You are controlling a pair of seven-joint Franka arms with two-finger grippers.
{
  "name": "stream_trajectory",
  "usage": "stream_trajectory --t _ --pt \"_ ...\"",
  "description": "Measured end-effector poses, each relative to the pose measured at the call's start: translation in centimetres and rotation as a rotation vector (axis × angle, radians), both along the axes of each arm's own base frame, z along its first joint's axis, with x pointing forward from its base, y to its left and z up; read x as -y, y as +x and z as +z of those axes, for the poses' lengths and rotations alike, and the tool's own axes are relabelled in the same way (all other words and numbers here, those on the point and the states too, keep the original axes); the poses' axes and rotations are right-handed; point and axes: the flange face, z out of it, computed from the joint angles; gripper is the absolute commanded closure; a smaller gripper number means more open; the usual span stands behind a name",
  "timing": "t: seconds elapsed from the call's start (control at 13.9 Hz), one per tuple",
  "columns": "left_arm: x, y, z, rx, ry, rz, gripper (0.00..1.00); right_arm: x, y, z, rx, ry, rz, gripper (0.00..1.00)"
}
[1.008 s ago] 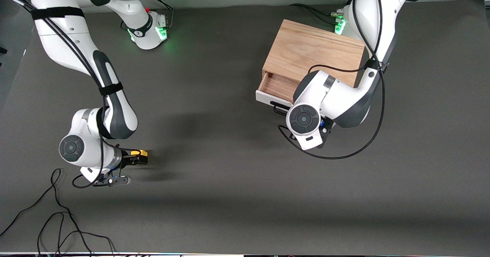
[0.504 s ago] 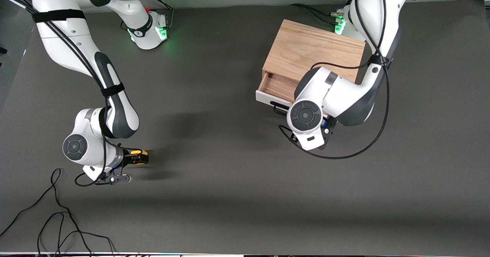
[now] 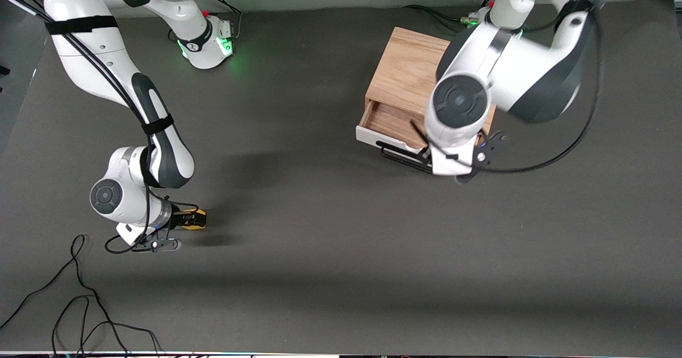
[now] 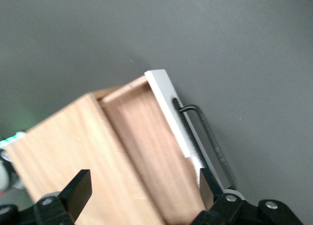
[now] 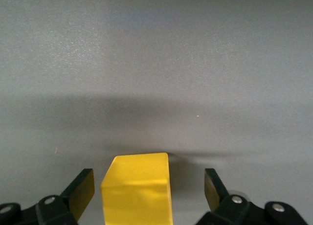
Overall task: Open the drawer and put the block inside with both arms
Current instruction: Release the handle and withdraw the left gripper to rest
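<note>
From the front view you can see the drawer (image 3: 391, 126) pulled partway out of the wooden cabinet (image 3: 413, 75), its wood floor bare, so the opening looks done and the placing is what remains. The left gripper (image 3: 469, 158) is up over the drawer's handle end, its fingers hidden under the wrist here. The block (image 3: 195, 219) lies on the table (image 3: 319, 230) well apart from the drawer, toward the right arm's end, with the right gripper (image 3: 186, 220) down around it. In the left wrist view the left gripper's (image 4: 142, 191) fingers stand spread and empty above the open drawer (image 4: 146, 137) and its black handle (image 4: 210, 142). In the right wrist view the block (image 5: 137, 188) sits between the right gripper's (image 5: 146, 188) fingers, which are apart with gaps on both sides, so you have not yet grasped it.
</note>
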Motion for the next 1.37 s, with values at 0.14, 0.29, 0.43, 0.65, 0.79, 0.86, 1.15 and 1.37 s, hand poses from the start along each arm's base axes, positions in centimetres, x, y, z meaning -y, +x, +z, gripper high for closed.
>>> stream_trajectory --t 0.14,0.29,0.43,0.65,0.79,0.86,1.15,1.37 --pt "-2.7 -0.4 3.1 -0.018 -0.026 -0.093 0.01 -0.1 -0.7 -0.9 0.011 -0.002 0.001 0.00" --pt "-5.5 -0.5 5.7 -0.017 -0.064 -0.186 0.01 -0.2 -0.9 -1.1 0.011 -0.002 0.003 0.00" --pt "-8.9 0.0 8.1 -0.001 -0.104 -0.266 0.01 -0.3 -0.9 -0.9 0.013 -0.001 0.004 0.00" --pt "-14.3 0.3 10.4 0.009 -0.152 -0.391 0.01 -0.4 -1.2 -0.4 0.016 0.002 0.004 0.13" --pt "-17.1 0.3 11.0 0.035 -0.182 -0.450 0.01 -0.5 -1.3 -0.4 0.014 0.003 0.005 0.27" --pt "-18.4 0.4 11.0 0.053 -0.212 -0.460 0.01 -0.5 -1.3 -0.4 0.014 0.003 0.005 0.32" --pt "-22.3 0.4 10.3 0.151 -0.289 -0.436 0.01 -0.7 -1.3 -0.4 0.013 0.005 0.007 0.61" --pt "-21.6 -0.2 10.4 0.166 -0.286 -0.450 0.01 -0.9 -1.3 -0.3 0.015 0.008 0.011 0.72"
